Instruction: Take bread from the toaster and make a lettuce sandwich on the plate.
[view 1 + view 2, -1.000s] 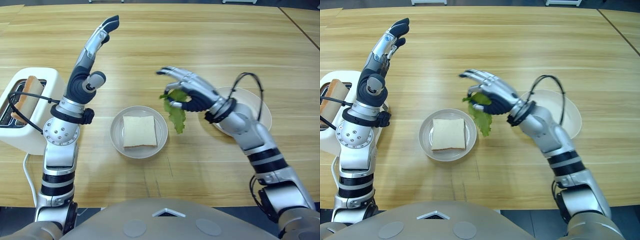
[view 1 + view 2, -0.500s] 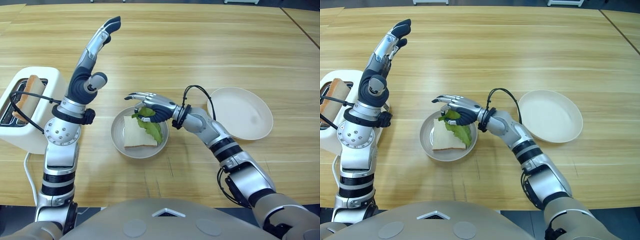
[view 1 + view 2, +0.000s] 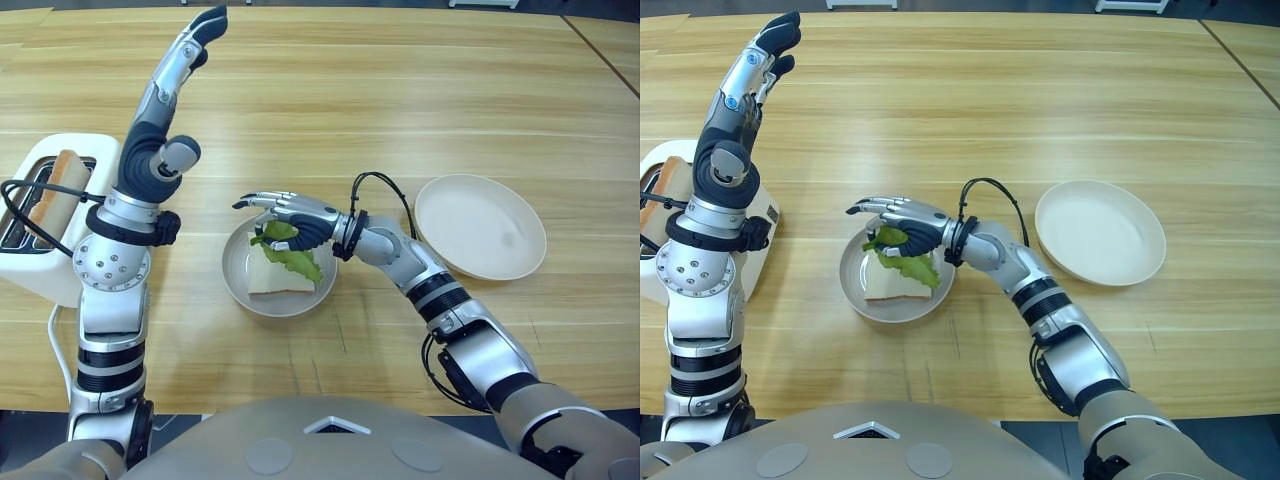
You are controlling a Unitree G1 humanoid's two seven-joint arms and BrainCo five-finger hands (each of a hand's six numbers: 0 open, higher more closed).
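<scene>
Inspector: Where did the lettuce leaf (image 3: 288,255) stand at inspection?

Officer: Centre of the frame, draped across the bread slice (image 3: 266,279) lying on the plate (image 3: 232,290). The right hand (image 3: 290,212) was over its upper end, fingers mostly spread, and I recorded the hand as lightly pinching the leaf at the thumb. Most of the leaf rested on the bread, with the lower tip reaching toward the plate's right rim.

Inspector: Handling properties?

Officer: In my judgement it was very light, thin and limp. It sagged and creased under its own weight and would probably tear or bruise under a hard pinch. The thicker end where the hand held it looked the soundest place for a gentle hold.

Inspector: And the left hand (image 3: 160,120)?

Officer: Raised at upper left of the frame, fingers extended and apart, holding nothing.

Inspector: The remaining bread?

Officer: A second slice (image 3: 52,195) stood upright in the toaster (image 3: 40,280) at the left edge, its top clear of the slot. I judged it light, firmer than the leaf, yet liable to crumble. It would best be held across the flat faces of the exposed top. An empty plate (image 3: 480,225) sat to the right on the table (image 3: 400,90), well apart.
</scene>
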